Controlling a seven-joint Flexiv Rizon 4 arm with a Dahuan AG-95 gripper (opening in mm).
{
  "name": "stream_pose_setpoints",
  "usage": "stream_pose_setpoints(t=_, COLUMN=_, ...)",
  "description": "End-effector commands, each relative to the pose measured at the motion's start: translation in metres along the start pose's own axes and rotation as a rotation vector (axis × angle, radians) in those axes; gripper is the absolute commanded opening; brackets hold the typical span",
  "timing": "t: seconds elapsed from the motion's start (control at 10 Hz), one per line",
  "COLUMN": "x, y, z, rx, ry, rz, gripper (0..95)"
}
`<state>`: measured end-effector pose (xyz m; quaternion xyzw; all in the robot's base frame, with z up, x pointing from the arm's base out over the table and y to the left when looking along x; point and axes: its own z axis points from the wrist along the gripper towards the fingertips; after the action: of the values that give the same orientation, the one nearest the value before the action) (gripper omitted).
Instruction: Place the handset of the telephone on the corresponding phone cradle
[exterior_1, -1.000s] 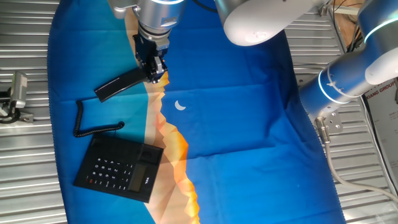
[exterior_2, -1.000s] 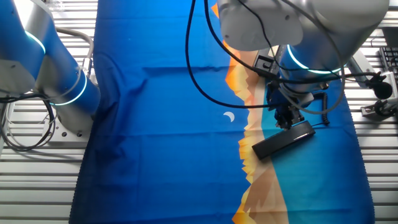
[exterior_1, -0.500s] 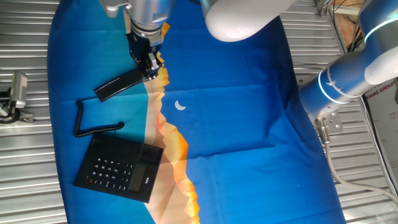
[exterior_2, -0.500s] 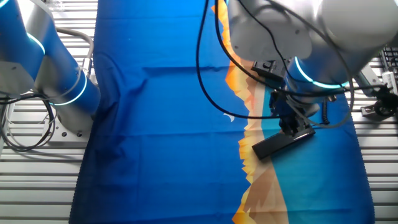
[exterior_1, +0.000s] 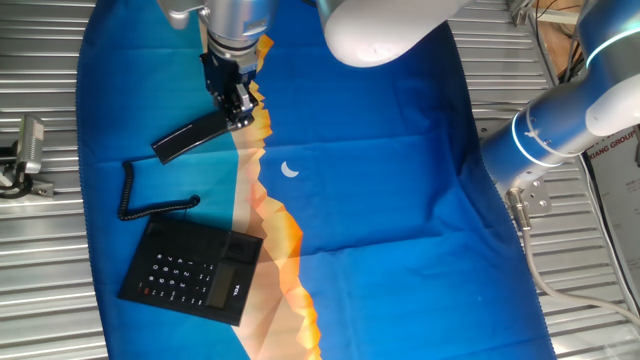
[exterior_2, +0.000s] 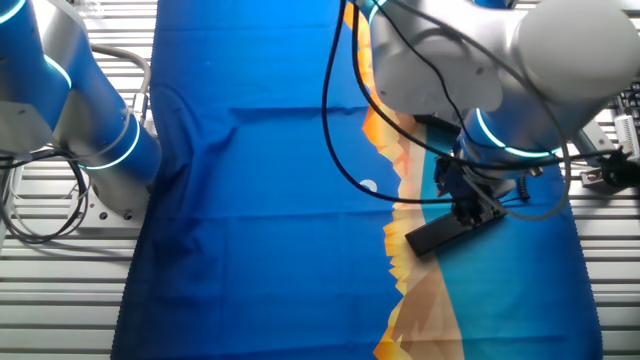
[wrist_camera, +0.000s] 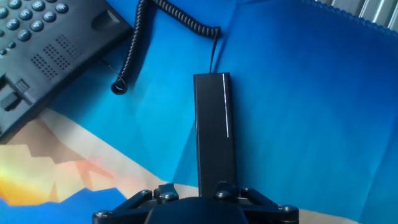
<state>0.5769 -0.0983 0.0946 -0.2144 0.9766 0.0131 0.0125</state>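
The handset (exterior_1: 192, 138) was found flat on the blue cloth (exterior_1: 400, 200), well apart from the keypad base (exterior_1: 190, 271), its long axis running straight away from the gripper (exterior_1: 233, 113), whose jaws were open above its near end.

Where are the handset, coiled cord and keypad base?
handset (wrist_camera: 214, 130): hand view, middle of its long black bar.
coiled cord (exterior_1: 128, 195): one fixed view, vertical run of coils left of the base.
keypad base (exterior_1: 180, 272): one fixed view, key area of its top face.
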Motion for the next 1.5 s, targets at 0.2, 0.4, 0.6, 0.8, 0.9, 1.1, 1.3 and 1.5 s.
stream_pose_setpoints(t=0.2, x=-0.002, y=-0.005, z=0.006, rx=-0.002, ry=-0.006, rz=-0.006, gripper=38.0)
stream_pose_setpoints(t=0.4, x=-0.004, y=-0.008, z=0.012, rx=-0.001, ry=-0.008, rz=-0.012, gripper=38.0)
stream_pose_setpoints(t=0.6, x=-0.008, y=-0.011, z=0.019, rx=-0.001, ry=-0.01, rz=-0.015, gripper=38.0)
stream_pose_setpoints(t=0.8, x=-0.011, y=-0.013, z=0.026, rx=0.0, ry=-0.013, rz=-0.017, gripper=38.0)
stream_pose_setpoints(t=0.9, x=-0.012, y=-0.014, z=0.028, rx=0.001, ry=-0.015, rz=-0.02, gripper=38.0)
stream_pose_setpoints(t=1.1, x=-0.013, y=-0.017, z=0.034, rx=0.004, ry=-0.019, rz=-0.025, gripper=38.0)
stream_pose_setpoints(t=1.3, x=-0.013, y=-0.019, z=0.037, rx=0.005, ry=-0.02, rz=-0.025, gripper=38.0)
stream_pose_setpoints(t=1.5, x=-0.014, y=-0.02, z=0.04, rx=0.009, ry=-0.022, rz=-0.027, gripper=38.0)
